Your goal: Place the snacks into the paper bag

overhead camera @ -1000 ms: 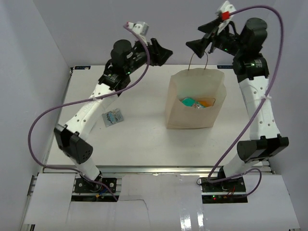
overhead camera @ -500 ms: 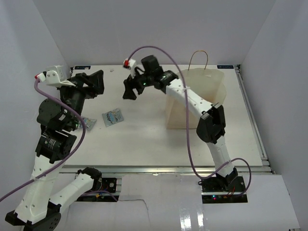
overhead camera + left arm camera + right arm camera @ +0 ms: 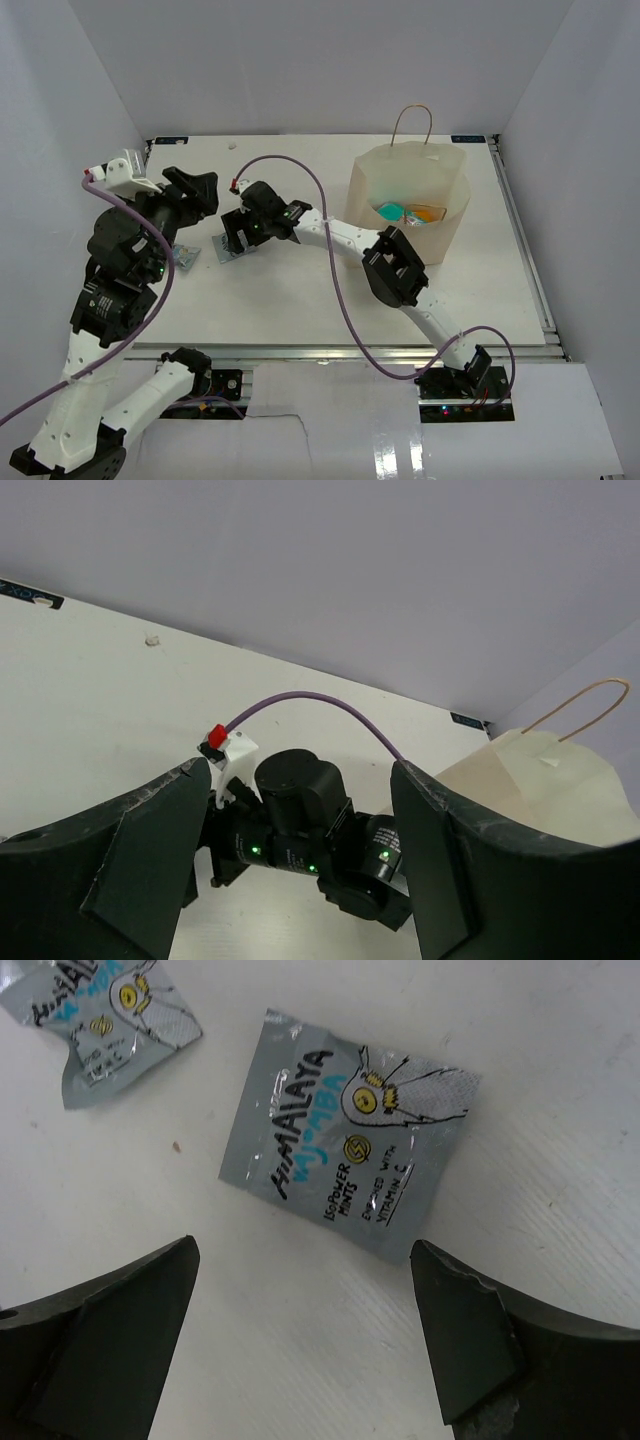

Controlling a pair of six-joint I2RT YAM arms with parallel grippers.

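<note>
The paper bag (image 3: 400,240) stands upright at the back right, with a teal packet (image 3: 390,211) and an orange packet (image 3: 428,212) inside. A silvery packet (image 3: 345,1130) lies flat on the table; in the top view (image 3: 228,250) it is partly hidden by my right gripper (image 3: 233,232). The right gripper (image 3: 305,1340) is open and empty, hovering just above and beside this packet. A second silvery packet (image 3: 110,1020) lies left of it (image 3: 185,255). My left gripper (image 3: 200,192) is open and empty, raised at the left, facing the right arm's wrist (image 3: 300,820).
The right arm (image 3: 340,238) stretches across the table's middle from the bag side to the left. The left arm (image 3: 120,270) stands over the left edge. White walls close in the table at the back and sides. The bag's handle (image 3: 412,125) sticks up.
The right arm has swung from above the bag to the left and come down over the silvery packet. The left arm has pulled back to the left side.
</note>
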